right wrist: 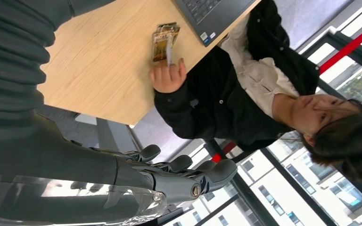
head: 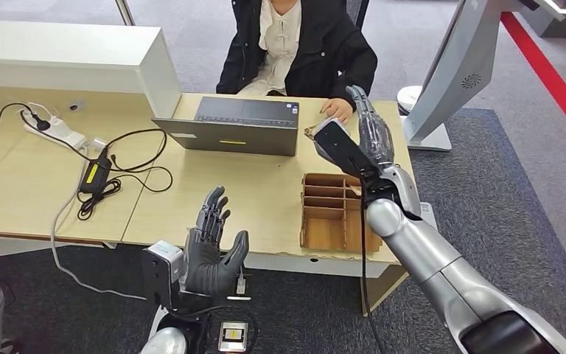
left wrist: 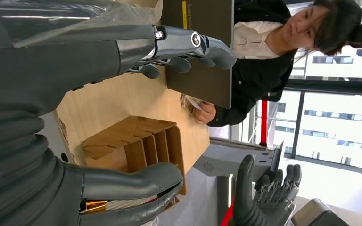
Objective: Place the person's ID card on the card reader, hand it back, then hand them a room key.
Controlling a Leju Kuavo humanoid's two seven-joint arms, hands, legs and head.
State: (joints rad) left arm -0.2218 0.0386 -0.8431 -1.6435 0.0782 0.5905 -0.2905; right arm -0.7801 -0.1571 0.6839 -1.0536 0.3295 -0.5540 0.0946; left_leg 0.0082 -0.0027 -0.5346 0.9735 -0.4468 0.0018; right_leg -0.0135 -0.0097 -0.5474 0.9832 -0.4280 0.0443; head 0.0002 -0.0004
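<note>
Now | right hand (head: 372, 129) outstretched, fingers apart | left hand (head: 210, 247) upright, seemingly empty

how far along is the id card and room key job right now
Nothing looks done yet. The person's hand holds the card on the desk. The right hand is reaching toward it, fingers apart and empty; the left hand is open. Reading, returning and the key remain.

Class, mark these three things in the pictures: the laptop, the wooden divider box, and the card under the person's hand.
laptop (head: 243, 110), head view, on its keyboard.
wooden divider box (head: 324, 232), head view, floor of its nearest compartment.
card (right wrist: 162, 40), right wrist view, its face.
</note>
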